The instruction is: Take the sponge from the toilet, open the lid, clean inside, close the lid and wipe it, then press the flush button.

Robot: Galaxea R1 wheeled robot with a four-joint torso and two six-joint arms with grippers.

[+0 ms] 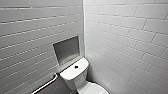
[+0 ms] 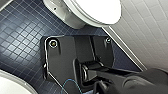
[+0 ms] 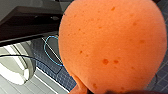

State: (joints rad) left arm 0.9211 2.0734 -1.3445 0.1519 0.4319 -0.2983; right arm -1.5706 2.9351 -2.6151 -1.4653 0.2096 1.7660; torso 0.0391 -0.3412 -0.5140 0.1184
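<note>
Orange sponge [image 3: 110, 45], one, grasped by right tool; left tool: cannot tell. One toilet [image 1: 75, 75], one flush button [image 1: 76, 67].

Soft even light is washing the tiled walls [image 1: 125, 37] and sponge [image 3: 110, 45]. Their lines are bowing outward; the niche [image 1: 66, 48] is lying shadowed.

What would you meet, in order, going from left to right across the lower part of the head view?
Metal grab bar → white toilet, with the flush button on its tank → white tiled wall.
</note>
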